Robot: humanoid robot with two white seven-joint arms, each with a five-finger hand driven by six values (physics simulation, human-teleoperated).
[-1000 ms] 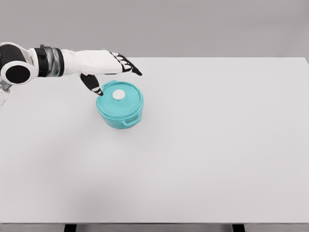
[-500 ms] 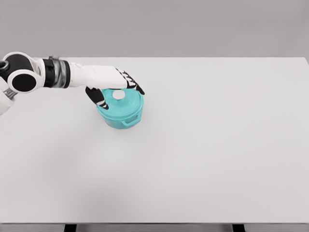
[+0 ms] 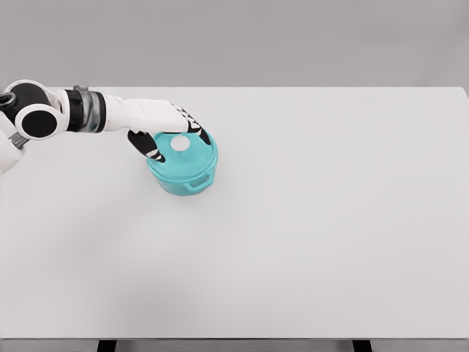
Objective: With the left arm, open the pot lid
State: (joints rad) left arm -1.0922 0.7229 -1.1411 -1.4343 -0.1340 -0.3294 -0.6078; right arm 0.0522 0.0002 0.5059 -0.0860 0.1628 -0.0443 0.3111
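A teal pot (image 3: 178, 183) with two side handles stands on the white table (image 3: 315, 220), left of the middle and towards the back. Its teal lid (image 3: 194, 156) is seated on it and carries a white round knob (image 3: 179, 144). My left hand (image 3: 179, 147) reaches in from the left and hovers right over the lid. Its thumb (image 3: 150, 149) is on the knob's left and its curled fingers (image 3: 195, 135) are behind and to the right of the knob. The knob shows in the gap between them, and I see no contact. The right arm is out of view.
The left forearm (image 3: 102, 115) and elbow joint (image 3: 37, 121) lie low over the table's back left part. The table's far edge runs just behind the pot.
The left hand has come down from behind the pot onto the lid. Its fingers have curled in from straight to bent around the knob. The pot has not moved.
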